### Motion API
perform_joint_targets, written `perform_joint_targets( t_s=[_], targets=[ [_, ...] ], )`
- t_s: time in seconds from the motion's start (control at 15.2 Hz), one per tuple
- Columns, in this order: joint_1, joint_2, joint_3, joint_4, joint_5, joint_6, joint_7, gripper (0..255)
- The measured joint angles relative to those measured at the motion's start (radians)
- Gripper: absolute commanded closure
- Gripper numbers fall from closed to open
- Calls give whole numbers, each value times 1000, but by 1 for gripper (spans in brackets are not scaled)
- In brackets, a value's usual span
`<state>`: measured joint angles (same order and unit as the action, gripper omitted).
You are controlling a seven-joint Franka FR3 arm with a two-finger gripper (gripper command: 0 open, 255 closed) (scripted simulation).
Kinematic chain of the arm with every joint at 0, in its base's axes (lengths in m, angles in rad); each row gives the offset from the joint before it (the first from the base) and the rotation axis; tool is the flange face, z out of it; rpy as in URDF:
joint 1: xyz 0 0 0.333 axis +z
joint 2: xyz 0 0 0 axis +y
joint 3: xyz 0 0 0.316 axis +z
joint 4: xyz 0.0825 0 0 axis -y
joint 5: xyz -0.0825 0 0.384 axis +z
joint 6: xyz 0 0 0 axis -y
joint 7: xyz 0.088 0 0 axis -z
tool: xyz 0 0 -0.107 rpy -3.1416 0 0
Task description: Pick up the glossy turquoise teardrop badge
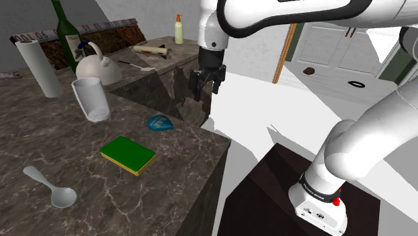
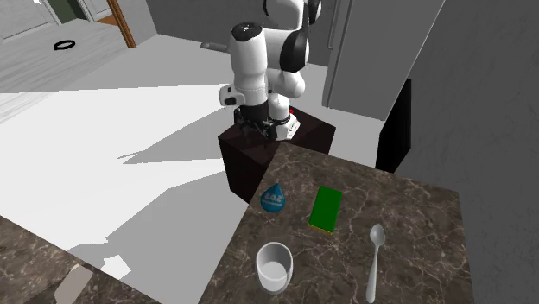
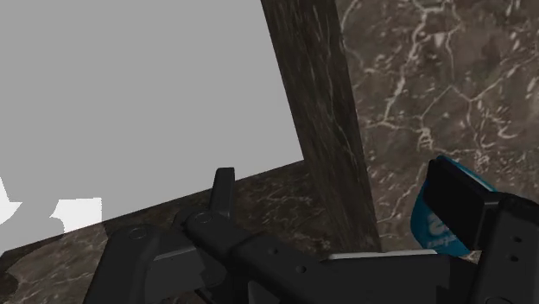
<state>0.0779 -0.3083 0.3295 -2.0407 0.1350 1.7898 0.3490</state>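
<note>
Gripper [image 1: 206,92] wide apart, empty, near badge [image 1: 159,123]

Home kitchen; marble counter [image 1: 53,134], kettle [image 1: 94,67], wine bottle [image 1: 65,30]

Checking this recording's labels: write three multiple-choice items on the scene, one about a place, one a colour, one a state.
1. Where does the teardrop badge lie? A in a drawer; B on the counter beside the flat block; C on a shelf.
2. What colour is the flat block's top? A red; B white; C green.
3. How is the gripper? A open, holding nothing; B shut on the badge; C shut on nothing.
Key: 1 B, it lies on the counter by the block; 2 C, its top shows green; 3 A, the wrist view shows the fingers apart, clasping nothing.
</note>
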Motion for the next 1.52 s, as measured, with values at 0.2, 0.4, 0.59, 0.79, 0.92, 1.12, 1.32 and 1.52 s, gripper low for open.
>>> perform_joint_targets(
  t_s=[0.2,0.4,0.59,0.79,0.92,1.12,1.32,1.52],
  targets=[
    [13,104,47,63,-27,34,47,0],
    [32,209,91,147,-65,44,102,0],
    [56,333,125,246,-120,51,154,0],
    [89,446,147,347,-174,44,200,0],
    [97,467,151,349,-185,59,211,0],
    [98,474,150,316,-189,98,212,0],
    [99,486,149,291,-195,133,216,0],
    [100,488,149,287,-197,140,217,255]
  ],
)
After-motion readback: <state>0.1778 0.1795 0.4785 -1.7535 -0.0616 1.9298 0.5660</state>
